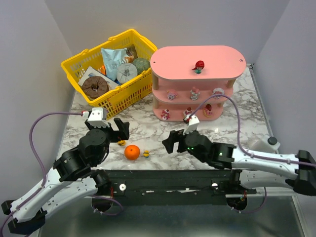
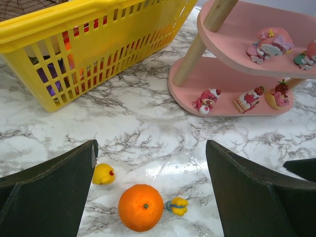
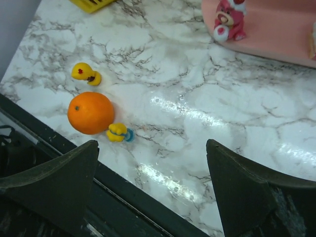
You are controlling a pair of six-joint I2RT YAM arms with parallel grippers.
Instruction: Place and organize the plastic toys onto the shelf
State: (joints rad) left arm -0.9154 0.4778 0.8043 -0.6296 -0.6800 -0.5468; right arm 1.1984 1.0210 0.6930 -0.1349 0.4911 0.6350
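Near the table's front edge, a rounded yellow duck toy (image 1: 121, 143) sits just ahead of the left gripper (image 1: 107, 129), whose jaws are spread and empty. Past the orange ball (image 1: 132, 152), a yellow-and-blue toy (image 1: 146, 154) lies sideways, its long axis left-right, nearer the right gripper (image 1: 177, 139), likewise agape.

The shelf (image 2: 234, 42) runs off the left wrist view's right edge
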